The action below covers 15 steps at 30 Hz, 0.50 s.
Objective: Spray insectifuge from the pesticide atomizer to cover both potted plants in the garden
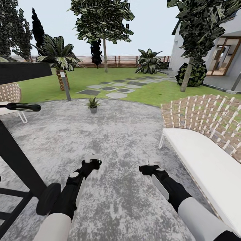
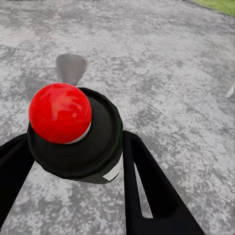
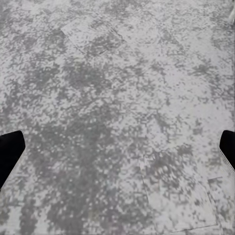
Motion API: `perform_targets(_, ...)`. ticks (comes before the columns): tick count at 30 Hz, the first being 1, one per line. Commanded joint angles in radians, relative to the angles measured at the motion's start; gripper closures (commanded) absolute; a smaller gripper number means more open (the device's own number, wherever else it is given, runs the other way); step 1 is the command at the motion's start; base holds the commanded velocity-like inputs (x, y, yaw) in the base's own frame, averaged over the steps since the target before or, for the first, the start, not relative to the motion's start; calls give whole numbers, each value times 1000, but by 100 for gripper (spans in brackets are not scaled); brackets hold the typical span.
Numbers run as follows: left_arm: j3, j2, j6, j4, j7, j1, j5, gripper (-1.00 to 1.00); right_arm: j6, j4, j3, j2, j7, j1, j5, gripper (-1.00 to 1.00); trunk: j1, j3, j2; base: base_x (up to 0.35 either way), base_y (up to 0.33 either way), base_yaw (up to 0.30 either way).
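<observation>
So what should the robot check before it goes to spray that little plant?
1. Atomizer held between the left gripper fingers: ok.
2. Red nozzle dot showing, uncovered: ok.
3. Potted plant in sight ahead on the patio: ok.
4. Plant close enough to spray: not ok, it stands well ahead.
5. Right gripper open and free: ok.
6. Second plant found: cannot tell.

**Surfaces in the garden**

The paved patio [image 1: 117, 140] looks like rough, mottled grey stone, matt throughout. The pesticide atomizer [image 2: 78, 134] has a dark, smooth plastic-looking body and a glossy red dot catching highlights. The left end effector [image 2: 73, 196] fingers are matt black. The wicker seat [image 1: 204, 117] shows woven brown cane over a smooth white cushion. The fence [image 1: 113, 61] looks wooden, slatted.
</observation>
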Motion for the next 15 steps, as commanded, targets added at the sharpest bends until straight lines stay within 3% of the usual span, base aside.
perform_targets(1,5,-2,4,-2,-9,-1,-10,100,3,-2,7,-2,-10,-1,-10,-100,0,-1,0,339,0,0)
perform_targets(15,5,-2,4,-2,-9,-1,-10,100,2,-2,8,-2,-10,0,-10,-100,0,-1,0,339,0,0)
